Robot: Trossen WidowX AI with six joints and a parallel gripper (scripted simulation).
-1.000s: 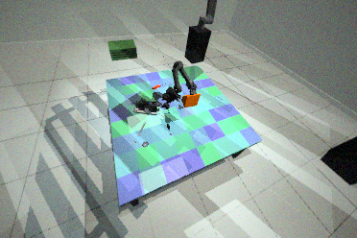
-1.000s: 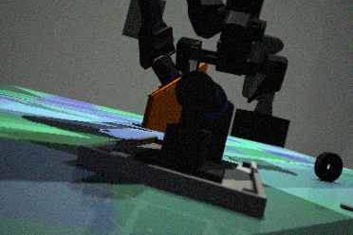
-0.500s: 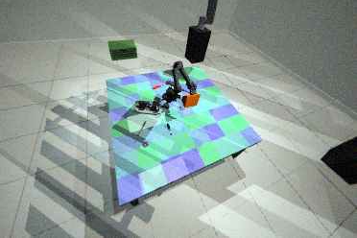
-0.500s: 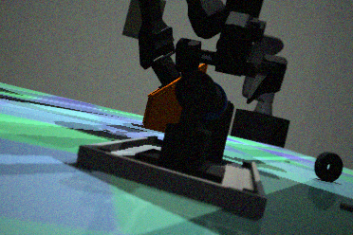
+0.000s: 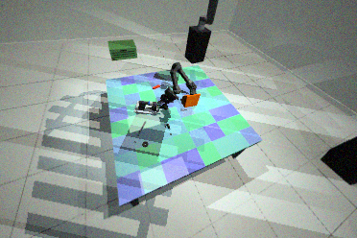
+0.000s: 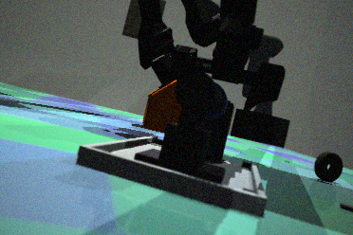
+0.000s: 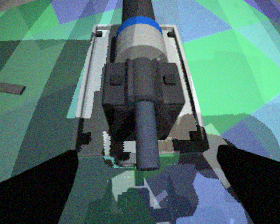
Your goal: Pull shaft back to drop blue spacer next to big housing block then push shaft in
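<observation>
The grey shaft (image 7: 147, 137) sticks out of a dark bracket block (image 7: 142, 82) toward me in the wrist view. Behind that block sit pale grey spacers (image 7: 142, 52), then the blue spacer (image 7: 139, 21), against a dark round part (image 7: 138, 7) at the top edge. The blue spacer is still up on the shaft line. All this stands on a pale-rimmed tray (image 7: 86, 95) (image 6: 123, 170) (image 5: 138, 111). My gripper (image 7: 149, 155) is open and empty, its fingers wide on both sides of the shaft's free end. In the exterior view the dark parts hide most of the shaft and fingers.
An orange block (image 5: 191, 100) (image 6: 162, 106) stands beside the arm. A black ring (image 5: 145, 144) (image 6: 330, 167) stands apart from the tray. A thin grey bar (image 7: 12, 88) lies left of the tray in the wrist view. A small red piece (image 5: 155, 86) lies toward the table's back.
</observation>
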